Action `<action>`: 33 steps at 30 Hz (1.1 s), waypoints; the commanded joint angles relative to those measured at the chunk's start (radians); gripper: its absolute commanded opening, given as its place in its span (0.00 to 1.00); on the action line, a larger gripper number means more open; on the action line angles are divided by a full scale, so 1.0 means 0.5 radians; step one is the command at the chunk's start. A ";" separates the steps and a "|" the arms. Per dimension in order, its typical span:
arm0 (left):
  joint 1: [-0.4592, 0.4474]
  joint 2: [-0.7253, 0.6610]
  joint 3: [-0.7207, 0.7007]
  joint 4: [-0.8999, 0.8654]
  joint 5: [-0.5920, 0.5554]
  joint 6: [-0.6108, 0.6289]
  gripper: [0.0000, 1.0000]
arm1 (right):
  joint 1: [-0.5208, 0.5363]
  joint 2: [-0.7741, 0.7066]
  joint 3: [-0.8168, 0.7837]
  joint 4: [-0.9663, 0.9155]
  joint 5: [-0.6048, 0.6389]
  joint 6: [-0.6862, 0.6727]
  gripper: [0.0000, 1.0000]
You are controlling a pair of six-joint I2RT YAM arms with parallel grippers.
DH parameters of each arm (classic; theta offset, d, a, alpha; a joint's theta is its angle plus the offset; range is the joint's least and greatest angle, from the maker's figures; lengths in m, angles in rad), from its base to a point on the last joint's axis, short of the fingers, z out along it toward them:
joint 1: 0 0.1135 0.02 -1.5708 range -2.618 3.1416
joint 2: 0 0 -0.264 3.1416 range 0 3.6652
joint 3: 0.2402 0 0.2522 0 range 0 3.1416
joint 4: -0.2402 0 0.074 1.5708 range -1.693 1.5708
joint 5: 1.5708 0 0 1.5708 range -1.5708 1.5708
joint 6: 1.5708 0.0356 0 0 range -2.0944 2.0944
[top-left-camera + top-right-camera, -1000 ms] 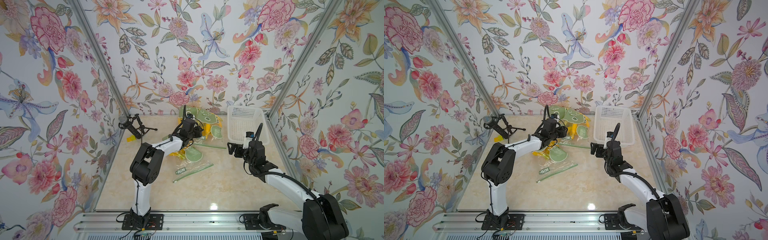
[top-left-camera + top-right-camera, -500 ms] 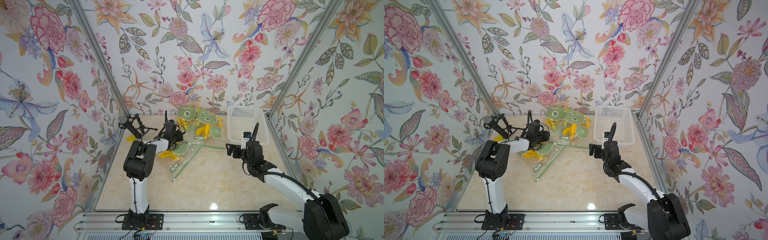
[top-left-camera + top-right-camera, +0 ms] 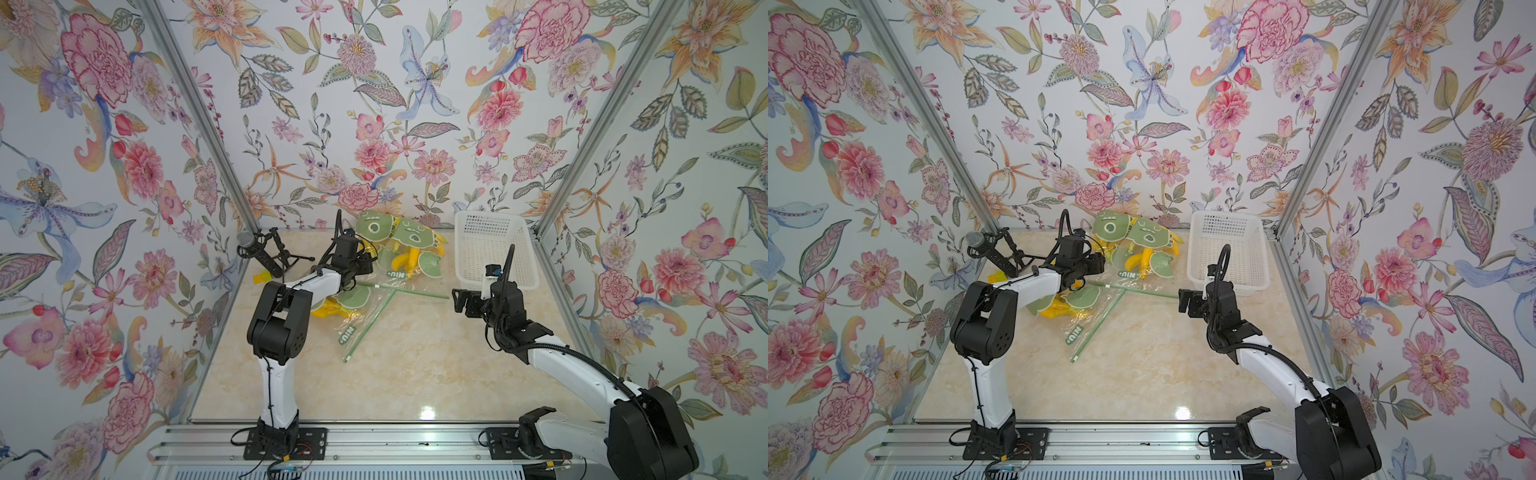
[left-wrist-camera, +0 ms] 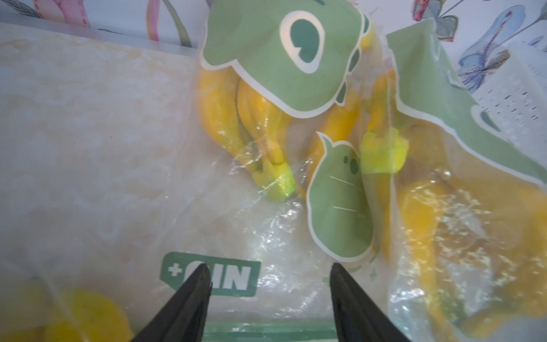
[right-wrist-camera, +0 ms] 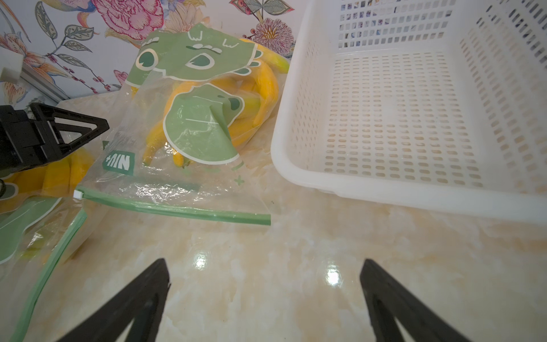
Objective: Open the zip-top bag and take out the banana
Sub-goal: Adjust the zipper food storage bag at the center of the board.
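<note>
Several clear zip-top bags with green cartoon prints, bananas inside, lie at the back of the table. The nearest bag (image 3: 353,309) has its green zip strip (image 3: 372,324) pointing toward the front. My left gripper (image 3: 365,266) (image 4: 268,271) hovers open over another bag (image 4: 266,225), by its NIU+ label (image 4: 233,278) and zip strip (image 4: 266,330); nothing is between its fingers. Yellow bananas (image 4: 251,118) show through the plastic. My right gripper (image 3: 457,299) (image 5: 265,266) stands open over bare table, short of that bag's zip strip (image 5: 177,208) and white slider (image 5: 77,194).
A white perforated basket (image 3: 494,286) (image 5: 355,192) stands at the back right, next to the bags. A microphone on a small black stand (image 3: 249,241) sits at the back left. Flowered walls close in three sides.
The left gripper dragged the nearest bag leftward, turning its zip strip, then swung back right and opened wider, letting the bag go. The right arm barely moved.
</note>
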 commanded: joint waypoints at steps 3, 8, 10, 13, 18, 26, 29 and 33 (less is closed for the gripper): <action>-0.117 0.046 0.129 0.039 0.212 -0.110 0.78 | 0.017 0.072 0.095 -0.021 -0.011 -0.001 1.00; -0.145 0.133 0.146 0.075 0.286 -0.164 0.77 | 0.036 0.156 0.130 -0.018 -0.065 0.006 1.00; -0.148 0.144 0.134 0.080 0.295 -0.167 0.72 | 0.046 0.208 0.149 -0.005 -0.103 0.023 1.00; -0.152 0.121 0.091 0.099 0.316 -0.176 0.58 | 0.078 0.300 0.185 0.038 -0.159 0.045 1.00; -0.170 -0.028 -0.093 0.157 0.282 -0.220 0.36 | 0.161 0.463 0.252 0.090 -0.180 0.053 1.00; -0.220 -0.409 -0.618 0.340 0.159 -0.379 0.05 | 0.255 0.629 0.313 0.120 -0.196 -0.028 1.00; -0.258 -0.523 -0.771 0.405 0.141 -0.421 0.00 | 0.297 0.627 0.304 0.120 -0.187 -0.110 1.00; -0.285 -0.558 -0.836 0.430 0.190 -0.438 0.11 | 0.336 0.581 0.249 0.126 -0.104 -0.181 1.00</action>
